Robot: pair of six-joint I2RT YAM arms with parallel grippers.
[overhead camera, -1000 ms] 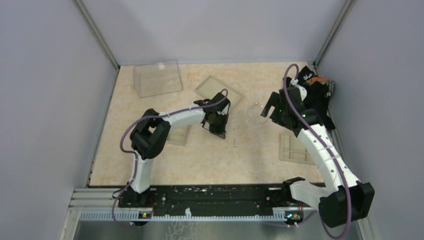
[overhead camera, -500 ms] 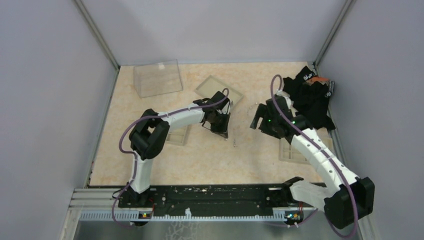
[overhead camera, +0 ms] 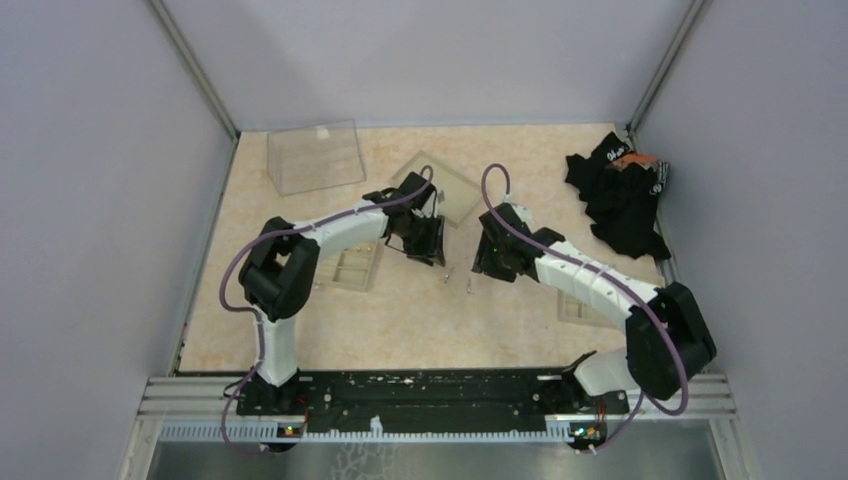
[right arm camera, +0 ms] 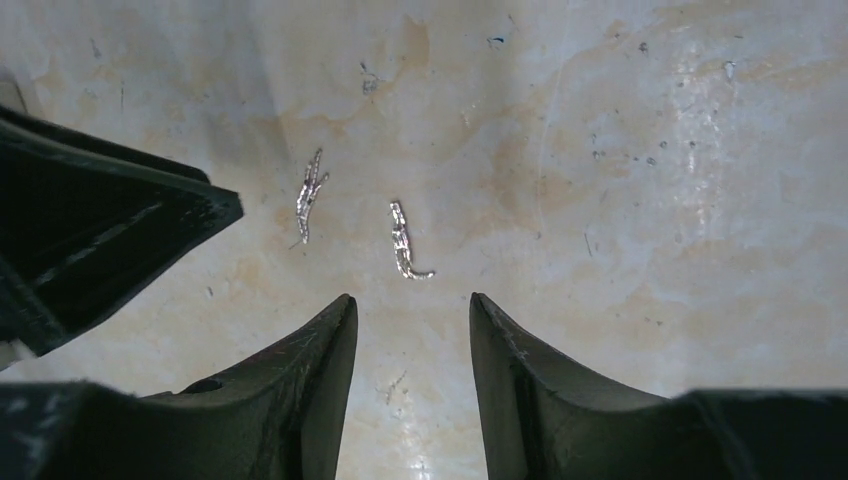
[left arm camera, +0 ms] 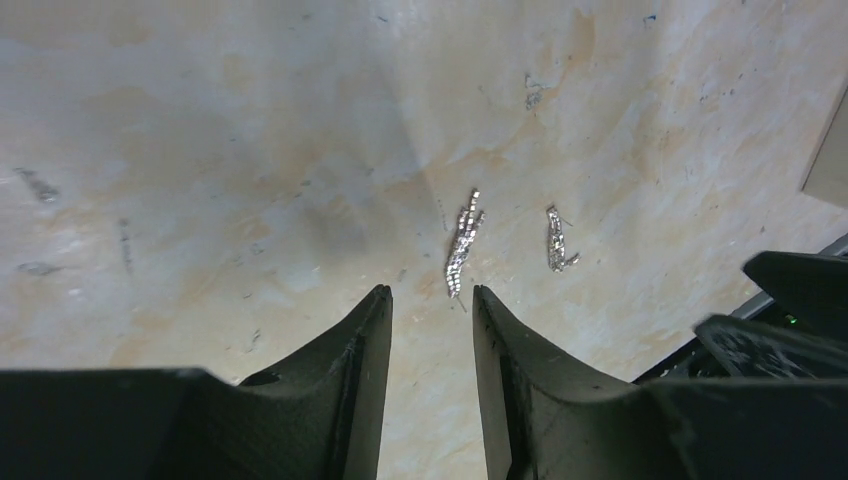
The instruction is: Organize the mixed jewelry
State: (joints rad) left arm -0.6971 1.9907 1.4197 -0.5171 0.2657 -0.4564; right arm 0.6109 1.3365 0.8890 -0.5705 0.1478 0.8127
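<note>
Centring is advised before any pinch: left gripper and right gripper are held half-spread and empty over the straight piece and hooked piece, laid side by side on the table.

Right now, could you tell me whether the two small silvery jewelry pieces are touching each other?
Apart. The left wrist view shows bare tabletop between the longer piece and the hooked piece.
</note>
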